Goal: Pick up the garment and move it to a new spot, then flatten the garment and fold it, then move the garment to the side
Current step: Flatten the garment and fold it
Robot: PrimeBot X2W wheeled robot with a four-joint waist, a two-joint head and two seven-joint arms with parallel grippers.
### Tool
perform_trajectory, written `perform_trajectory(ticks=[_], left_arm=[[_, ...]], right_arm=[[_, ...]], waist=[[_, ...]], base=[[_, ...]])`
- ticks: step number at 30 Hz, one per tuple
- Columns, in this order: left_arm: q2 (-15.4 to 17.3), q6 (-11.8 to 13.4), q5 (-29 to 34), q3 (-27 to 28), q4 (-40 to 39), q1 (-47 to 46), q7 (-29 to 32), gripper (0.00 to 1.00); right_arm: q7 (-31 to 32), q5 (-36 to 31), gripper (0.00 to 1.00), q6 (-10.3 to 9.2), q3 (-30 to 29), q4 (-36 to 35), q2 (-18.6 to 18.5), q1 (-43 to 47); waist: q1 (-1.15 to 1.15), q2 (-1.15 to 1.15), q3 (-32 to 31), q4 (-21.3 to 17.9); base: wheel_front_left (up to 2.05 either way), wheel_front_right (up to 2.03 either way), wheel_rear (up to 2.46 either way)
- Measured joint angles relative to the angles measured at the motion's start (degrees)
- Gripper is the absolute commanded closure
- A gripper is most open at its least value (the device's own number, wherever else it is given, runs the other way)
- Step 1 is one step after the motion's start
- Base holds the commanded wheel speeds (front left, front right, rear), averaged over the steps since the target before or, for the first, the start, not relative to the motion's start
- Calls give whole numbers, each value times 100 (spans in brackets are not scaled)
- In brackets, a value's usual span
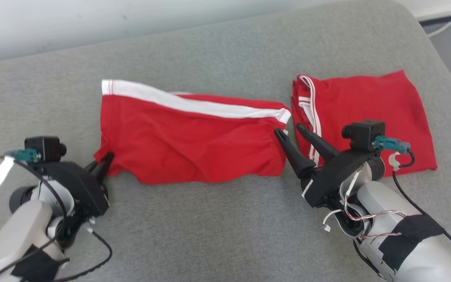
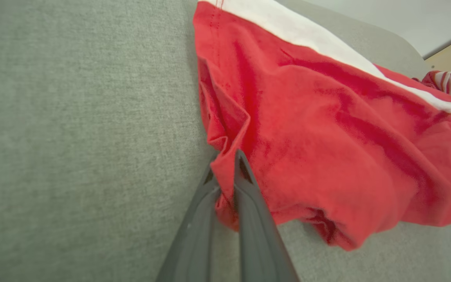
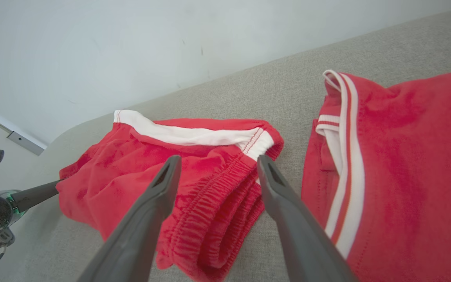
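The garment (image 1: 190,137) is a pair of red shorts with a white side stripe, lying crumpled across the middle of the grey cushion. My left gripper (image 1: 106,160) is shut on its near left corner; the left wrist view shows a fold of red cloth (image 2: 327,137) pinched between the two fingers of that gripper (image 2: 225,164). My right gripper (image 1: 289,129) is open at the garment's right end. In the right wrist view its fingers (image 3: 218,160) straddle the gathered elastic waistband (image 3: 210,196) without closing on it.
A second red garment (image 1: 366,113) with white striped trim lies folded flat to the right, close to my right gripper. The grey cushion (image 1: 210,227) has free room in front and at the left. A pale wall (image 1: 53,23) runs behind; the cushion's edge curves down at the far right.
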Motion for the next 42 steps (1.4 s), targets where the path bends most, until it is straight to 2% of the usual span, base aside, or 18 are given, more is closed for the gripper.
perform_trajectory(ticks=[19, 40, 42], left_arm=[[-209, 0, 33, 1, 141, 648, -764, 100], [-410, 9, -32, -59, 231, 1443, -1371, 99], [-405, 102, -13, -69, 264, 1447, -1427, 50]], right_arm=[[-90, 249, 0, 0, 127, 134, -243, 526], [-176, 454, 0, 0, 255, 216, -305, 1171], [-193, 454, 0, 0, 266, 209, -303, 1174]], waist=[[0, 0, -605, 705], [0, 0, -1353, 1076], [0, -1, -1382, 1084]], base=[[0, 0, 0], [0, 0, 0], [0, 0, 0]])
